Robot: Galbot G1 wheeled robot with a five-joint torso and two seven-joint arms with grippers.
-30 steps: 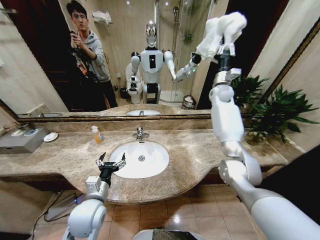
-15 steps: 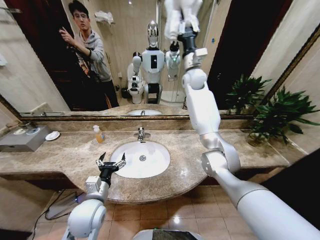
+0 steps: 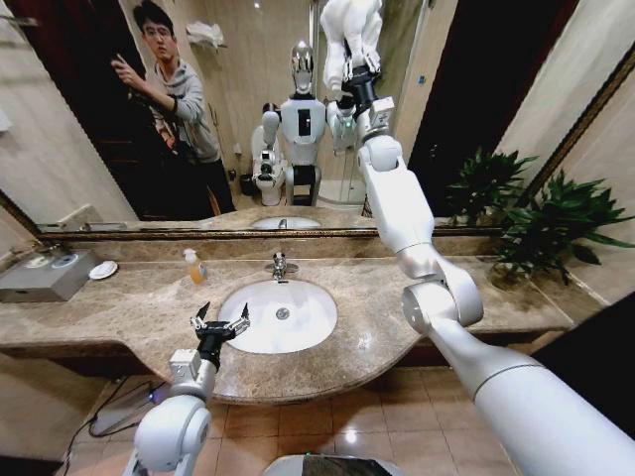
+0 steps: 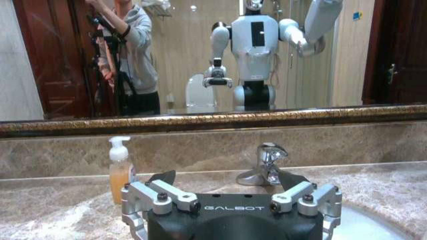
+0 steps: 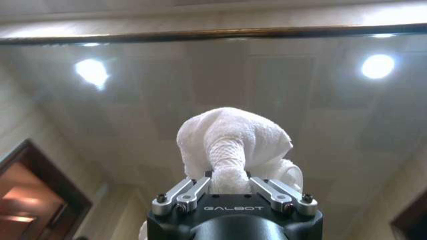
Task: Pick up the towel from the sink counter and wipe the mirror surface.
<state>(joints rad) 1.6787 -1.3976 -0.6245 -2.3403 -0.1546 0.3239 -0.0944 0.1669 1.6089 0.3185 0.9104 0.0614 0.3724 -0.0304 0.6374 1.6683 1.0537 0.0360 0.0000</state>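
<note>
Right fingers (image 5: 230, 192): clamped on towel (image 5: 233, 142), pressed high against mirror (image 3: 89, 129). Change: arm has swept leftward across the glass, so wiping is under way. Left fingers (image 3: 220, 322): apart, idle above desk (image 3: 119, 307).

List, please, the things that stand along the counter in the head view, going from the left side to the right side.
Grey box → small white dish → soap bottle → left gripper, open → chrome tap above the basin → right arm, reaching up with the towel → potted plant.
</note>
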